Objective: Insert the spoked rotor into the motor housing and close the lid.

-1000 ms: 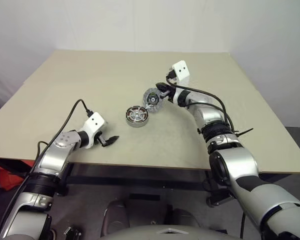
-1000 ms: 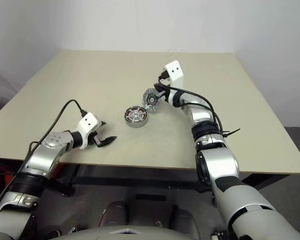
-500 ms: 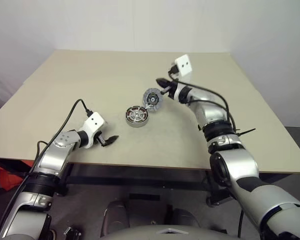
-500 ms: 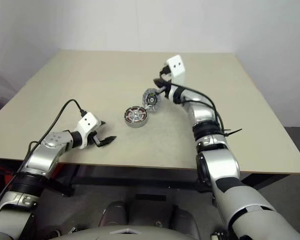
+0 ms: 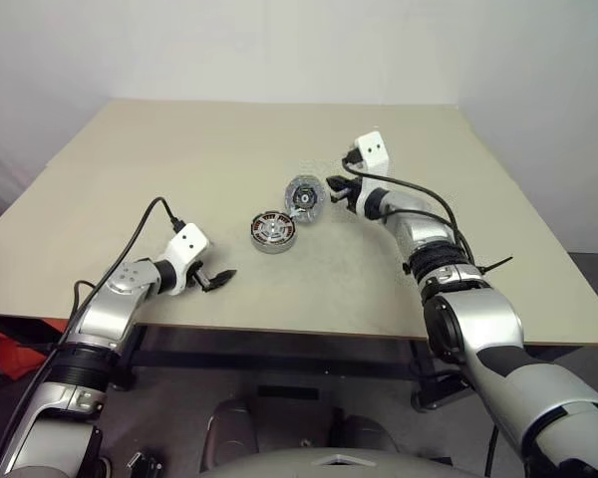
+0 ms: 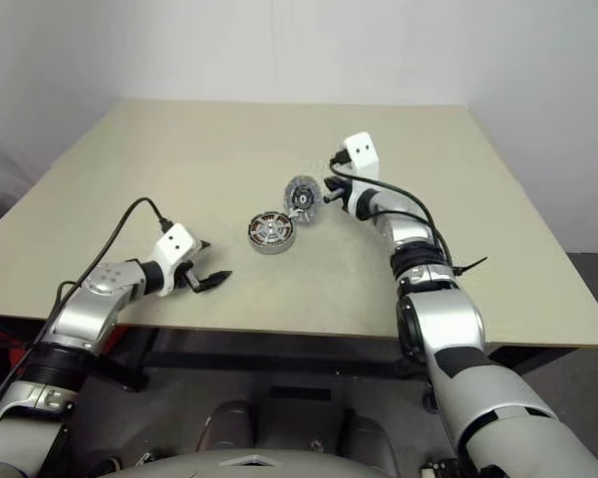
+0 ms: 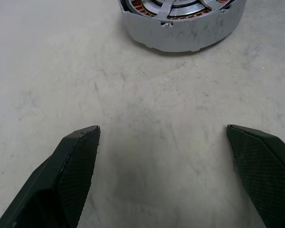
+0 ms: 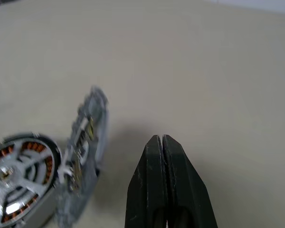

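r gripper (image 6: 329, 188), jaws shut empty, has backed off the flat pale lid (image 6: 301, 194), leaning vs round coil-lined housing (image 6: 271, 231); l gripper (image 6: 211, 277) open, idle; lid not seated

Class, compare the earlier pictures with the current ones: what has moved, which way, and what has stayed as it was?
The right pincer, shut throughout, pulled back from the lid: it rose first, then came down on the lid's right, clear of it. Nothing was gripped or released. The lid, tilted up on its edge, the motor housing and the open left pincer stayed where they were.
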Robot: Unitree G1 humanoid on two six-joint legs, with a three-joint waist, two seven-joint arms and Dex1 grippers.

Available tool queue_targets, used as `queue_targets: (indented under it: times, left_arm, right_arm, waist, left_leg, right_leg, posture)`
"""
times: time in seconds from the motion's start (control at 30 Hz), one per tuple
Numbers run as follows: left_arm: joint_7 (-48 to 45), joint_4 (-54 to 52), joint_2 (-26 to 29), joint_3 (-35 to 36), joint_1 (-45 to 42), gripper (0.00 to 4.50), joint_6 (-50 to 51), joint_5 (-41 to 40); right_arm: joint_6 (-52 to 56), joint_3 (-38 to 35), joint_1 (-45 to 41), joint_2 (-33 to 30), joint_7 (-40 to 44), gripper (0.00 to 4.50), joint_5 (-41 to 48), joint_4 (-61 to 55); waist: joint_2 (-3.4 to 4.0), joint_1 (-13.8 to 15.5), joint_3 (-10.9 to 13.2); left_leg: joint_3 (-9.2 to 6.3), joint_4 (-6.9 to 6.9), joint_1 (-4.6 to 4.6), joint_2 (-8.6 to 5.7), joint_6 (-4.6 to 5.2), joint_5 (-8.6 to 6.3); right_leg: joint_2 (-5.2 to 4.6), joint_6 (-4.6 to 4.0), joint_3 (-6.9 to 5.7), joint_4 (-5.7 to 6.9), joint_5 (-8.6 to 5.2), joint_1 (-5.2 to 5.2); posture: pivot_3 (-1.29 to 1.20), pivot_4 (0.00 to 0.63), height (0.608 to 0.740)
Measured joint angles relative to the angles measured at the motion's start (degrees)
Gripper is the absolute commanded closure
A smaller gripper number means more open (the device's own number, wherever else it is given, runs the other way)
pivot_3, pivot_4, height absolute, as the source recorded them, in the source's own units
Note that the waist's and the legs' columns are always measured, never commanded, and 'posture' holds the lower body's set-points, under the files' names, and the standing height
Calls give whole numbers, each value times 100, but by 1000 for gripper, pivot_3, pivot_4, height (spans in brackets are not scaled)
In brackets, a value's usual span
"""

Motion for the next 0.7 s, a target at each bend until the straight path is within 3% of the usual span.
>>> queue_targets:
  times: [0.27,0.43,0.7]
  left_arm:
    - [1,-1,8,10,2,0,1,1]
    - [44,79,31,30,-56,0,1,5]
    - [96,258,115,183,-162,0,-6,4]
  right_arm:
    - [-46,4,46,116,157,4483,-6,-164]
    - [556,198,565,604,444,4483,114,-1387]
    - [1336,413,1032,800,389,4483,183,-2702]
  waist:
    - [0,-2,0]
    - [0,-6,0]
    - [-1,-1,-1]
  left_leg:
    - [0,1,1,2,2,-1]
    - [0,1,1,2,4,-2]
    - [-1,0,4,2,0,0]
  right_leg:
    - [1,-1,-1,1,-1,0]
    - [1,-1,-1,1,-1,-1]
    - [1,-1,-1,-1,-1,2]
  posture:
    - [0,0,740]
    - [0,0,740]
    - [0,0,740]
